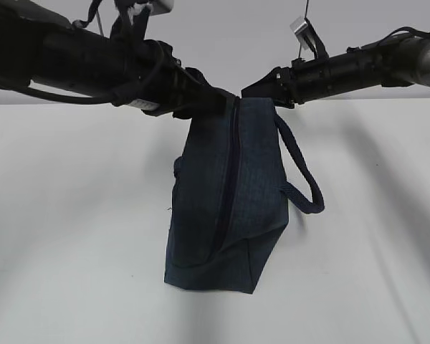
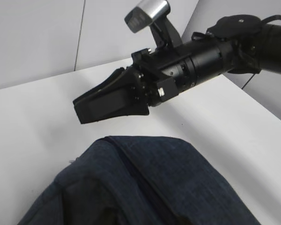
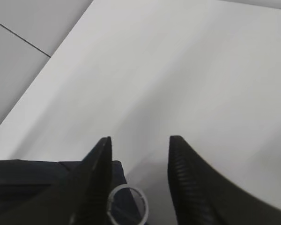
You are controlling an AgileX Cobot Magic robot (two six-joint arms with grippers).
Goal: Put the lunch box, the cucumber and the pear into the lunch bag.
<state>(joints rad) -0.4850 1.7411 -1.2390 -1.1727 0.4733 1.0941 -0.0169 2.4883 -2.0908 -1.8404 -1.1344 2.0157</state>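
Boxy dark navy fabric lunch bag [image 1: 226, 201] standing on the white table [image 1: 72, 215].
The bag's top is gripped by the left gripper [image 1: 201, 100]; beside it, the right gripper [image 3: 138, 154] is held apart, metal ring pull [image 3: 128, 204] between its fingers.

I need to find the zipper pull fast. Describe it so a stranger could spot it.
Start at the dark navy lunch bag on the white table. At its top end, between the right pincer fingers, sits the ring pull: the only thin silver loop against dark fabric.
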